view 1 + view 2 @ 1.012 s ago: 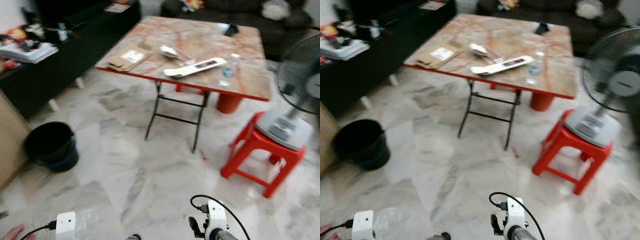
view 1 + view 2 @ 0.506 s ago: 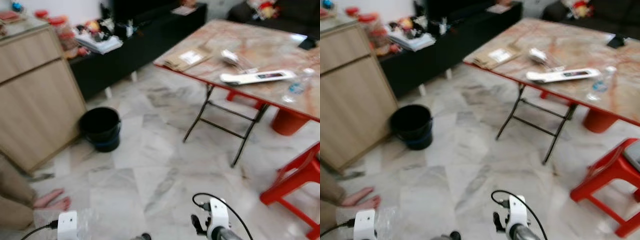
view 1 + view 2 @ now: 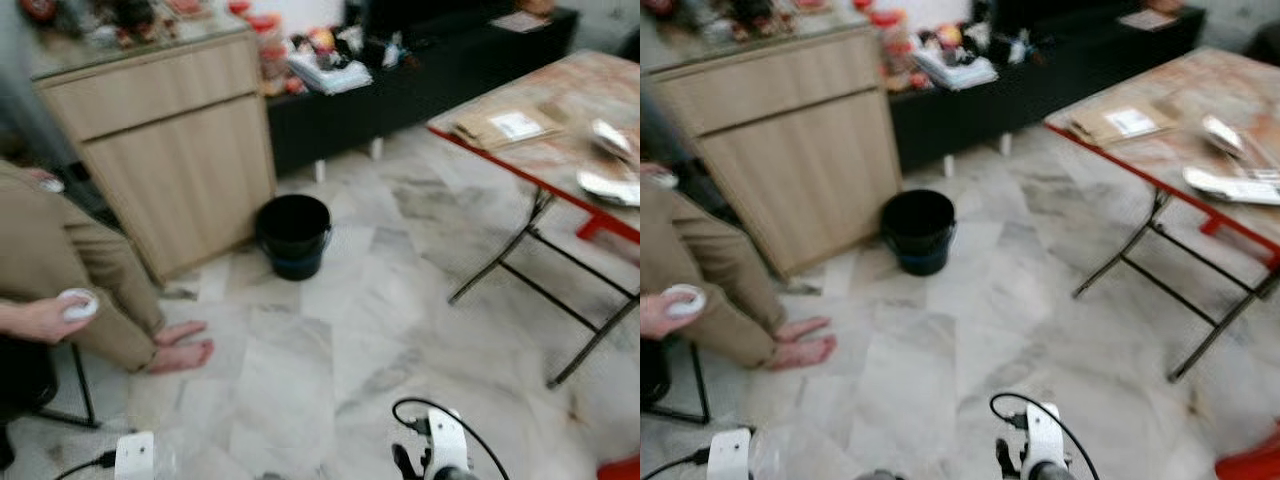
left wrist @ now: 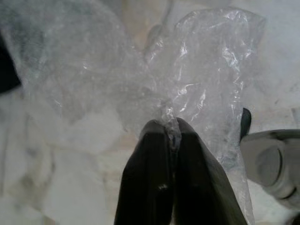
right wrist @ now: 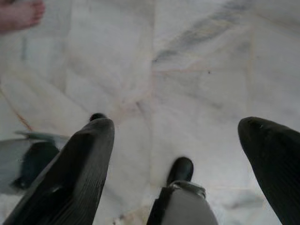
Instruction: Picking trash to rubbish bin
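The marble floor [image 3: 330,350] carried a black bin [image 3: 293,235] beside a wooden cabinet [image 3: 170,150] — a person's bare feet [image 3: 180,348] rested nearby. A red-edged table [image 3: 560,150] held envelopes [image 3: 505,125] and blurred white items [image 3: 610,185].

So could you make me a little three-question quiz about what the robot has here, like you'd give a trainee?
1. True or false: the left gripper is pinched shut on a clear plastic bag.
2. The black bin stands on the floor beside: A) the wooden cabinet B) a red sofa C) a fridge.
3. Fill in: the right gripper's fingers are spread ____ above the marble floor.

Key: 1 true; 2 A; 3 open.
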Available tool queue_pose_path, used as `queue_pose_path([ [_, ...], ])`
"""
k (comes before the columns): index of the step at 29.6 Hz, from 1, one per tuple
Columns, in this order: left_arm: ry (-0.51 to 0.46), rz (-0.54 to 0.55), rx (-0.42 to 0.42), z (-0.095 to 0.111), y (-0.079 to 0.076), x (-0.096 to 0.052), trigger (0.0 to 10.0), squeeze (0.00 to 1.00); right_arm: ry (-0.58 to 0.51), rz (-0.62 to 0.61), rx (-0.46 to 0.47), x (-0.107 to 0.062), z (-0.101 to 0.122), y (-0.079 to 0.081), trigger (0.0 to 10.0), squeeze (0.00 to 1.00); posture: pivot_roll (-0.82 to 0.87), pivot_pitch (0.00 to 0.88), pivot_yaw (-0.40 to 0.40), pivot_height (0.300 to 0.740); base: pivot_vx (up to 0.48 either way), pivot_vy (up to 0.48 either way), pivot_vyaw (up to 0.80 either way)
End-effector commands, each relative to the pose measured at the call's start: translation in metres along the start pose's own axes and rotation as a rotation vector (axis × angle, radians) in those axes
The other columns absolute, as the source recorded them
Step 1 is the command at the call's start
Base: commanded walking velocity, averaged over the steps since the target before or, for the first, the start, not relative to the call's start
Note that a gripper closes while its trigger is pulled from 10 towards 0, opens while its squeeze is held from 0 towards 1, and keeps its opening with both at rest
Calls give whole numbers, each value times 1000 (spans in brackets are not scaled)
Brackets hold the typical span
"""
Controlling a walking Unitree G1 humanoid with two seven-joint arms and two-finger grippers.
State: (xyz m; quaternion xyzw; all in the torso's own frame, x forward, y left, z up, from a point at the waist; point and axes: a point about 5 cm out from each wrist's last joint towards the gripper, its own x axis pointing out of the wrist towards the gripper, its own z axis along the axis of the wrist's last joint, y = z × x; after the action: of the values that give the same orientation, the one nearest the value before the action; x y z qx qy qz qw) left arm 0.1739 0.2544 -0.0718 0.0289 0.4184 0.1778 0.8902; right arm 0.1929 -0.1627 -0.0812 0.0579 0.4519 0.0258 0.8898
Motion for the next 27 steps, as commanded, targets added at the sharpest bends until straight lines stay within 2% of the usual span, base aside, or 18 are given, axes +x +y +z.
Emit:
queue_pose_path([
  [1,21,1,3,-6,1,-1,10000,0,-3,11,2,1,1,5,10000,0,127,120,-14,728,0,0,800],
  [3,22,1,3,-6,0,-1,10000,0,-3,19,13,1,1,7,10000,0,131,121,-12,728,0,0,681],
  [19,14,12,5,-4,4,-1,10000,0,-7,45,45,2,1,14,10000,0,131,113,-4,728,0,0,0],
  [27,4,19,18,-1,4,0,10000,0,-8,34,57,2,-1,12,10000,0,132,117,-3,728,351,0,0],
])
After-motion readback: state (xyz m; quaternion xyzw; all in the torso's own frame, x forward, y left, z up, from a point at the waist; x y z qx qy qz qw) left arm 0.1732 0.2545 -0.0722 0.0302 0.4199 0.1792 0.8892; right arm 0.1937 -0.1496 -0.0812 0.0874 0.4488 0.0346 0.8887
